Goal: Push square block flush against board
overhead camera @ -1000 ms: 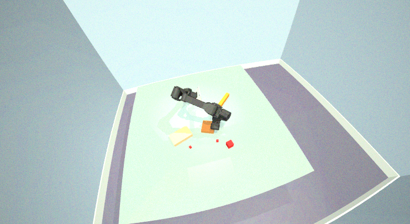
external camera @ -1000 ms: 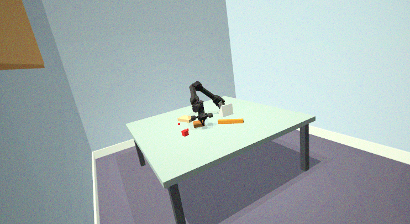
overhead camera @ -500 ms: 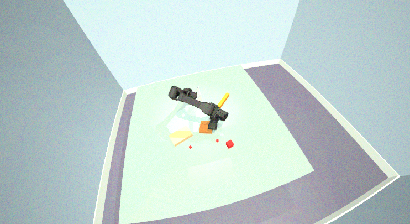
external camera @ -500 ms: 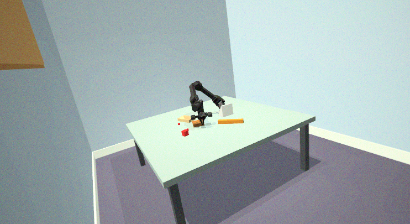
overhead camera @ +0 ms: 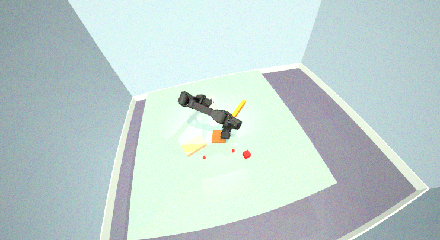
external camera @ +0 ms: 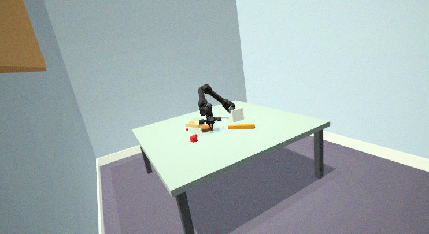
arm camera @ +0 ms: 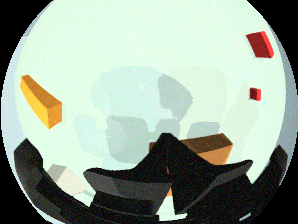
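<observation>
The orange square block (overhead camera: 217, 138) (external camera: 205, 129) (arm camera: 218, 147) lies flat on the table, partly hidden by the gripper. The pale tan board (overhead camera: 194, 145) (external camera: 192, 124) lies flat to its left in the top view, turned at an angle to the block, with a small gap between them. The board is not made out in the wrist view. My gripper (overhead camera: 225, 137) (external camera: 211, 129) (arm camera: 167, 135) is shut and empty, pointing down. Its fingertips are low, beside the block's side away from the board. Whether they touch the block cannot be told.
A yellow-orange bar (overhead camera: 239, 108) (external camera: 241, 126) (arm camera: 48, 107) and a white wedge-like piece (external camera: 236, 114) (arm camera: 68, 179) lie on the far side from the red cubes. A larger red cube (overhead camera: 246, 154) (external camera: 193, 138) (arm camera: 260, 45) and two tiny red cubes (overhead camera: 233, 150) (overhead camera: 204, 157) lie near the block and board.
</observation>
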